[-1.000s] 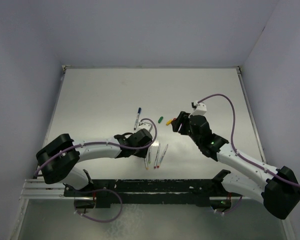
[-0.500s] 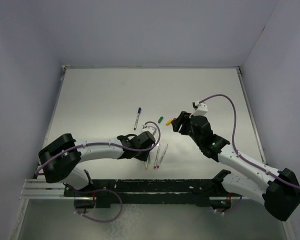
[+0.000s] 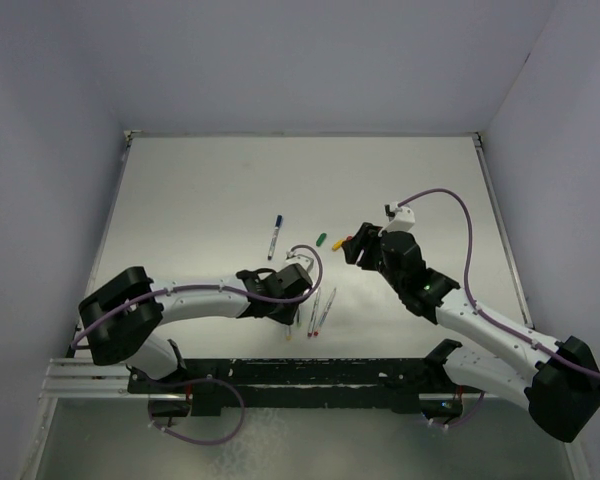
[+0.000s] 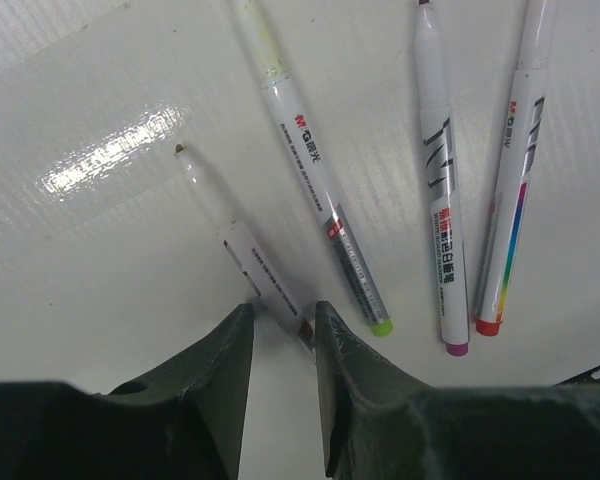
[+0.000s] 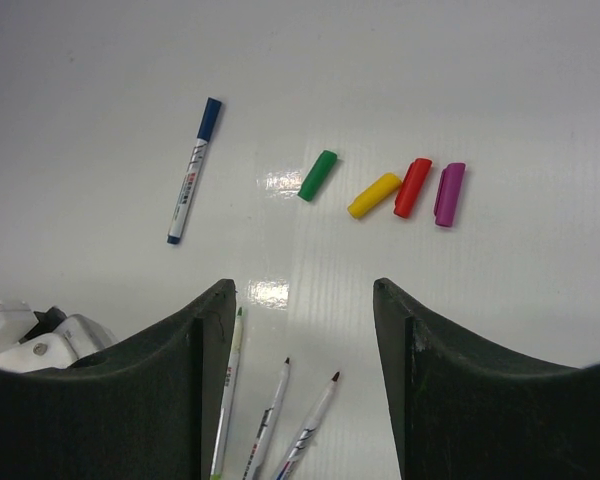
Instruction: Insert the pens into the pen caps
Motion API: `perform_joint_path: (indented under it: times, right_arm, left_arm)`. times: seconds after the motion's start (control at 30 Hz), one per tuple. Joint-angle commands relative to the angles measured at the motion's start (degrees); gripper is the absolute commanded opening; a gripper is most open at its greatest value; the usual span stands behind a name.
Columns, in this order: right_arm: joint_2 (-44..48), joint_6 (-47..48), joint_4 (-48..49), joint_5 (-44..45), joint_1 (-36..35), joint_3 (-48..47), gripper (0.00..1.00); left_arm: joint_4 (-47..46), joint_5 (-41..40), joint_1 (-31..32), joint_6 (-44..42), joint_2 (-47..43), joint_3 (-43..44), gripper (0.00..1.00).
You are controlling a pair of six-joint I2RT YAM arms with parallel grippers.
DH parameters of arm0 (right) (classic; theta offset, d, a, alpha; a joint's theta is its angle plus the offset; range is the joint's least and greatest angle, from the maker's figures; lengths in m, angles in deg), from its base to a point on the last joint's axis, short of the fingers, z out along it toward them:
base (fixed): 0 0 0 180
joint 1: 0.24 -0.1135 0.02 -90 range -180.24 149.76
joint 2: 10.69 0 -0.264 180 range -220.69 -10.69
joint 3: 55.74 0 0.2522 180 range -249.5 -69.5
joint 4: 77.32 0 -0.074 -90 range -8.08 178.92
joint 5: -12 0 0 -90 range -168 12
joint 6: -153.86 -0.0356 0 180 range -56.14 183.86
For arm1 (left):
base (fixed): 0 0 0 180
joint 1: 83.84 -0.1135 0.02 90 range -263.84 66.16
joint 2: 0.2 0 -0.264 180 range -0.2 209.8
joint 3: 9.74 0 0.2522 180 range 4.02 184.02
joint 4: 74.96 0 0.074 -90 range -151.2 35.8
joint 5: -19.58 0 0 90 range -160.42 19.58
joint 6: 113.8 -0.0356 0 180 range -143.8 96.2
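1. Top external: four uncapped pens (image 3: 315, 310) are being shown side by side on the surface (image 3: 200, 200), beside the left jaws. The pen caps (image 3: 321, 239) are lying just ahead of the right jaws.
2. Left wrist: one pen (image 4: 230, 230) is being straddled at its rear end by the left jaws, which are narrowly apart and not yet clenched. It is judged light, stiff and slick, and best pinched on the printed barrel, leaving the tip free.
3. Right wrist: the right jaws are being held wide apart, empty, above the green cap (image 5: 318, 175), yellow cap (image 5: 374, 195), red cap (image 5: 413, 187) and purple cap (image 5: 449, 194). These will likely skid, so a grip across the middle suits.
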Motion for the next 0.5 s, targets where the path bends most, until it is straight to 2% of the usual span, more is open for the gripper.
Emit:
perform_joint_path:
  times: [0.0, 0.27, 0.33, 0.4, 0.47]
  right_arm:
    - [0.0, -1.0, 1.5, -0.3, 0.0, -0.2, 0.60]
    - [0.0, -1.4, 1.9, -0.6, 0.0, 0.0, 0.59]
    - [0.0, -1.4, 1.6, -0.6, 0.0, 0.0, 0.59]
    - [0.3, -1.4, 1.2, -0.5, 0.0, 0.0, 0.59]
    - [0.5, -1.5, 0.9, -0.2, -0.1, 0.1, 0.59]
  left_arm:
    - [7.4, -1.6, 0.6, 1.6, 2.8, 0.2, 0.35]
    - [10.7, -3.6, 1.3, 2.4, 6.9, 1.4, 0.33]
    - [9.3, -2.6, 1.2, 2.5, 7.1, 0.6, 0.27]
    - [8.5, -2.1, 1.3, 3.0, 7.0, 0.0, 0.16]
    - [7.9, -1.9, 1.3, 3.2, 6.9, -0.6, 0.09]
